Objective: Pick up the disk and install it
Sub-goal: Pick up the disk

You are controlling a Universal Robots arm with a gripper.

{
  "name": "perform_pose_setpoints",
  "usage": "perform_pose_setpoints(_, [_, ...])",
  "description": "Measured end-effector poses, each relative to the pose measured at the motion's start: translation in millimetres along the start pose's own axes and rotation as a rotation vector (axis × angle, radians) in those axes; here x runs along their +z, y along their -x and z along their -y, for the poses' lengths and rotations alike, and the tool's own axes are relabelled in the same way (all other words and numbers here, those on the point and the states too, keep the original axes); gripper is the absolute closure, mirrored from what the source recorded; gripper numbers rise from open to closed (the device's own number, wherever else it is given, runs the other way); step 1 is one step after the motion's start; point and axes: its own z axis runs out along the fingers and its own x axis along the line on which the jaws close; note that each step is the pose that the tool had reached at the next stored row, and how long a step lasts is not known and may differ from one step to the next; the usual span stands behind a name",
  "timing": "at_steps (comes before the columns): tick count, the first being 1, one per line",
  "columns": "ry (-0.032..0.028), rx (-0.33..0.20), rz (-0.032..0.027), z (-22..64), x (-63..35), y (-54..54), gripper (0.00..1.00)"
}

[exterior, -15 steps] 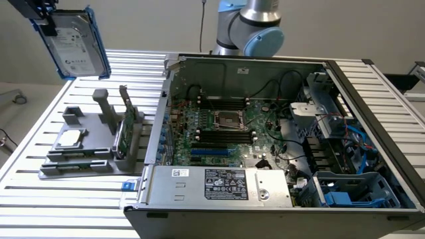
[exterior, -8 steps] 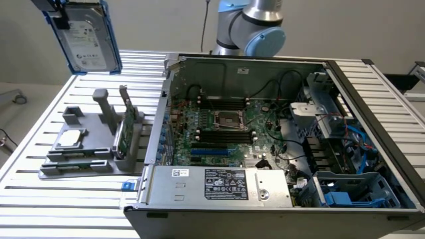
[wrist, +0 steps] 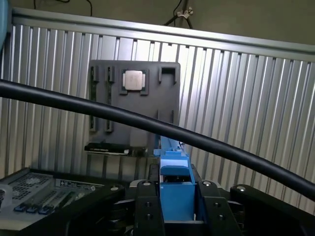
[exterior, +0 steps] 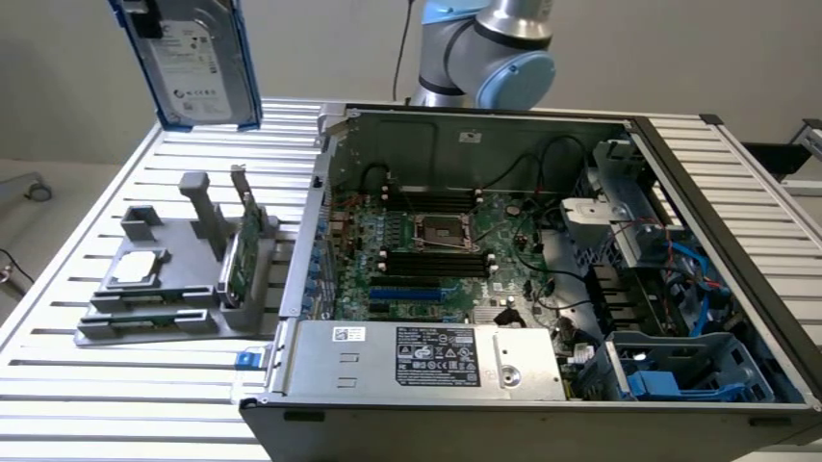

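Observation:
The disk [exterior: 195, 60], a silver-grey hard drive with a white label and blue side rails, hangs upright in the air above the slatted table's far corner at the exterior view's left. In the wrist view my gripper [wrist: 176, 206] is shut on it. The disk's blue rail [wrist: 173, 177] sits edge-on between the two black fingers [wrist: 145, 211]. The disk is well above the grey holder [exterior: 167, 289] and apart from the open computer case [exterior: 540, 289].
The holder keeps a thin green circuit card [exterior: 239, 245] standing upright and a small silver chip [wrist: 133, 79] lying flat. A black cable [wrist: 147, 125] crosses the wrist view. The case's drive cage with blue plastic parts [exterior: 680, 371] is at the exterior view's lower right. The arm's joint [exterior: 495, 48] rises behind the case.

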Motion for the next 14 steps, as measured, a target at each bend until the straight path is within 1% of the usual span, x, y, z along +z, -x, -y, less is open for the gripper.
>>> perform_pose_setpoints(3, [0.0000, 0.000, 0.0000, 10.7, -5.0, -2.4, 0.67])
perform_pose_setpoints(7, [0.0008, 0.000, -0.0003, 28.2, -12.4, -6.2, 0.67])
perform_pose_setpoints(10, [0.0059, 0.000, -0.0016, 41.2, -13.1, -11.0, 0.67])
perform_pose_setpoints(14, [0.0079, 0.000, -0.0014, 58.6, -13.2, -21.8, 0.67])
